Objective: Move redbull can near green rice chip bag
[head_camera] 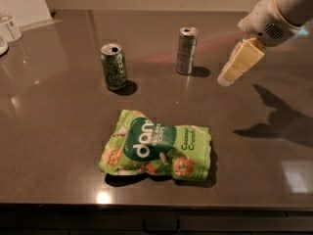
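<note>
Counted one redbull can (187,50), one green can (114,66), one green rice chip bag (156,146). Found gripper (229,74) near redbull can, apparently touching nothing; it was fully open.

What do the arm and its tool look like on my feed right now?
The tool, hanging right of the slim silver-grey metal can, is a pale cream-yellow, blocky, tapering piece. The arm is a smooth white rounded shell with a small dark-dotted vent grille.
</note>
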Action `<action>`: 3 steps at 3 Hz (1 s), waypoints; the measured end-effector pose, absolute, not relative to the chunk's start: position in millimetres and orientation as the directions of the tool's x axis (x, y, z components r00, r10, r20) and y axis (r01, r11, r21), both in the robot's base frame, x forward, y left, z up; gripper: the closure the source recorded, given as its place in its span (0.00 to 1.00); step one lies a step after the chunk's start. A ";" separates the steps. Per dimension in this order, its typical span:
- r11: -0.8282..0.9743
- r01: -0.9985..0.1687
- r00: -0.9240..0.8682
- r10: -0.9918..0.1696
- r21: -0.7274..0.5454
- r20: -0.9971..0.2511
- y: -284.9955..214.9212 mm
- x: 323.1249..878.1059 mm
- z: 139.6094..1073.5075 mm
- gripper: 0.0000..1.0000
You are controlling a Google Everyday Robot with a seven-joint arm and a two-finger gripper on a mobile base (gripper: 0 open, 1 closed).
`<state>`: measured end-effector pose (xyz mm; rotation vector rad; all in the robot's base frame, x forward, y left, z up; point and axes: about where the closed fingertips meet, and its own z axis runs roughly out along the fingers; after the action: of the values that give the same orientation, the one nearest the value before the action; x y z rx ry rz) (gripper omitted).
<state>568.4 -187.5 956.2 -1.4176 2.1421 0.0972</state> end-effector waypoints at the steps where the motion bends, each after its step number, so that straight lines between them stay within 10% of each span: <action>1: 0.488 -0.847 -0.299 -0.765 -0.211 -0.571 -171.1 612.8 950.0 0.00; 3: 0.529 -0.837 -0.311 -0.671 -0.141 -0.673 -133.3 674.0 938.5 0.00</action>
<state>674.0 -133.3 938.5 -1.2185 2.0740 0.3052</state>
